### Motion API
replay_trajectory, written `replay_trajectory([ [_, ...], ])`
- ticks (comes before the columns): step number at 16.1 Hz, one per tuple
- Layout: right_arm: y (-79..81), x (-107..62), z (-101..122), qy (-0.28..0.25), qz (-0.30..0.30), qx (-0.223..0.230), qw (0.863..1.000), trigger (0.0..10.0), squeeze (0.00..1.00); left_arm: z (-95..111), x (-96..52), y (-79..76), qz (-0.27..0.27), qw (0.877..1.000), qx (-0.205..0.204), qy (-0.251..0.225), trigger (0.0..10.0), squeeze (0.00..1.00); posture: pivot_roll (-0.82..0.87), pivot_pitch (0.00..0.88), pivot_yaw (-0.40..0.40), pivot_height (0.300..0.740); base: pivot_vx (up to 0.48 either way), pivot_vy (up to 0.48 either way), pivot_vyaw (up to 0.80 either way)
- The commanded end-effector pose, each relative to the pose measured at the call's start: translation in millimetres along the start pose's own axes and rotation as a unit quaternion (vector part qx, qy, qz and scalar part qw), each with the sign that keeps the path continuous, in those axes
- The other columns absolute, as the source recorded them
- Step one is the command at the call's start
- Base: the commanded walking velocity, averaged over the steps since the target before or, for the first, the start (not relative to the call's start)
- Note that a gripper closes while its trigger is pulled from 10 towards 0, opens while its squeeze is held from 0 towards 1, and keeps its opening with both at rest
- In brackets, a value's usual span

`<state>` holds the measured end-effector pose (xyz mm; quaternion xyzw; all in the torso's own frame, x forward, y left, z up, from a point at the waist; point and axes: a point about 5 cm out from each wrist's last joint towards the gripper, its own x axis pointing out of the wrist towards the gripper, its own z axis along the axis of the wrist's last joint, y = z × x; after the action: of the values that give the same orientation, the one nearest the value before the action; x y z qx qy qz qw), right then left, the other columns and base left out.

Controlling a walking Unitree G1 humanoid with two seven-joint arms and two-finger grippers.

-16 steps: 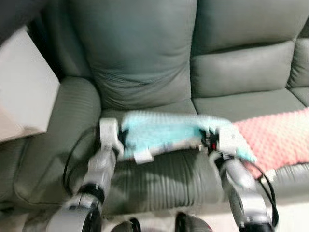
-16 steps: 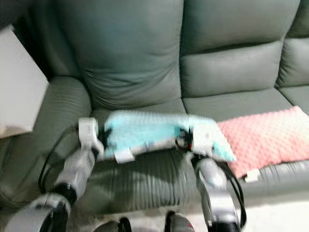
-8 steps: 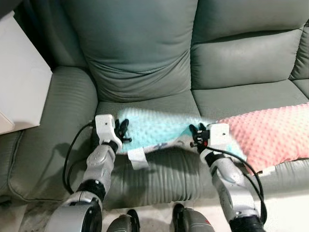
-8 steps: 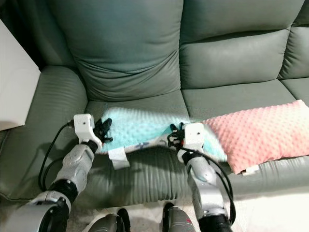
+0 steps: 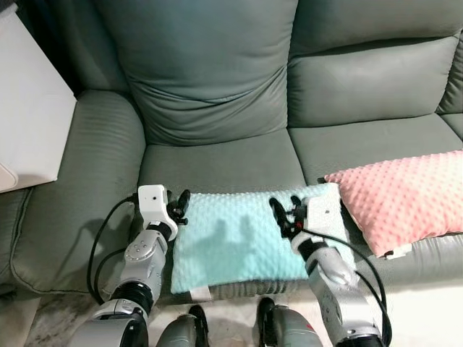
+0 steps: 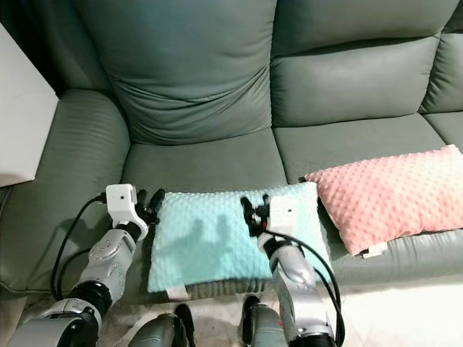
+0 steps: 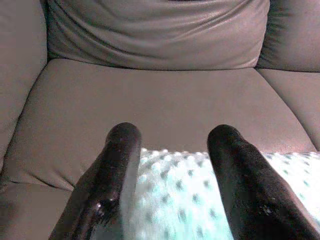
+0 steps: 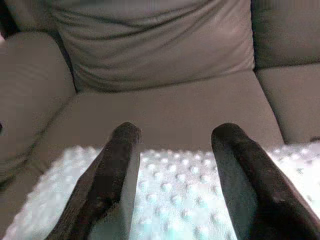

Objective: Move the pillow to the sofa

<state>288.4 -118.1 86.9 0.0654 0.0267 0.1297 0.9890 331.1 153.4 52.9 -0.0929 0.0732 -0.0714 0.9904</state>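
1. I face a grey-green sofa (image 5: pixel 217 79); ribbed armrest on my left, puffed back cushions behind, seat cushions in a row along the front.
2. A white block (image 5: pixel 29 108), perhaps a side table, stands beyond the armrest on my left. Pale floor shows at the foot of the sofa.
3. The aqua dotted pillow (image 5: pixel 231 238) lies flat on the left seat cushion. Its near edge reaches the seat's front lip; a small white tag hangs there.
4. A pink pillow (image 5: pixel 405 199) lies on the next seat to the right. Its far left corner sits just beside the aqua one's far right corner; I cannot tell whether they touch.
5. My left gripper (image 5: pixel 179 206) is at the aqua pillow's left edge, fingers (image 7: pixel 117 165) spread, with the dotted cloth showing between them.
6. My right gripper (image 5: pixel 284 212) sits over the pillow's far right part, fingers (image 8: pixel 120 160) likewise apart above the fabric, holding nothing.
7. Bare seat lies between the aqua pillow and the back cushion. More bare seat lies behind the pink pillow.
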Motion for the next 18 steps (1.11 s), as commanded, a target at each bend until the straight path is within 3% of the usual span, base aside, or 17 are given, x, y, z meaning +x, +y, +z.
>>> replay_trajectory([
  [1, 0.8, -2.8, 4, 0.002, 0.001, 0.006, 1.000, 10.0, 1.00, -2, -4.7, 9.6, 0.005, 1.000, 0.010, 0.005, 10.0, 1.00, -0.18, 0.297, 0.073, 0.740, 0.000, 0.000, 0.00],
  [3, -1.9, -5.0, 11, 0.002, -0.005, -0.002, 1.000, 10.0, 1.00, 0, -5.5, 15.0, 0.003, 1.000, 0.028, 0.015, 10.0, 1.00, -0.17, 0.294, 0.076, 0.740, 0.000, 0.000, 0.00],
  [5, -17.5, -14.9, 19, 0.042, -0.037, -0.030, 0.998, 10.0, 1.00, -13, -14.5, 24.1, -0.019, 0.996, 0.040, 0.080, 10.0, 1.00, -0.18, 0.289, 0.082, 0.740, 0.000, 0.000, 0.00],
  [8, -43.8, -37.4, 12, 0.125, -0.087, -0.055, 0.987, 10.0, 1.00, -34, -32.4, 35.1, -0.036, 0.985, 0.057, 0.156, 10.0, 1.00, -0.18, 0.282, 0.086, 0.740, 0.000, 0.000, 0.00],
  [11, -63.4, -77.4, -5, 0.218, -0.098, -0.062, 0.969, 10.0, 1.00, -44, -57.8, 44.2, -0.070, 0.971, 0.085, 0.214, 10.0, 1.00, -0.18, 0.278, 0.090, 0.740, 0.000, 0.000, 0.00],
  [12, -72.0, -97.7, -17, 0.270, -0.108, -0.048, 0.956, 10.0, 1.00, -46, -71.6, 50.6, -0.072, 0.965, 0.088, 0.236, 10.0, 1.00, -0.18, 0.280, 0.088, 0.740, 0.000, 0.000, 0.00],
  [14, -74.7, -104.4, -21, 0.284, -0.115, -0.046, 0.951, 10.0, 1.00, -48, -77.3, 52.5, -0.077, 0.961, 0.088, 0.250, 10.0, 1.00, -0.17, 0.276, 0.084, 0.740, 0.000, 0.000, 0.00],
  [16, -69.9, -119.0, -33, 0.331, -0.105, -0.042, 0.937, 10.0, 1.00, -47, -91.6, 50.8, -0.100, 0.948, 0.099, 0.286, 10.0, 1.00, -0.17, 0.269, 0.084, 0.740, 0.000, 0.000, 0.00],
  [18, -66.6, -119.0, -41, 0.342, -0.099, -0.039, 0.934, 10.0, 1.00, -55, -93.9, 47.8, -0.101, 0.942, 0.108, 0.302, 10.0, 1.00, -0.17, 0.267, 0.085, 0.740, 0.000, 0.000, 0.00],
])
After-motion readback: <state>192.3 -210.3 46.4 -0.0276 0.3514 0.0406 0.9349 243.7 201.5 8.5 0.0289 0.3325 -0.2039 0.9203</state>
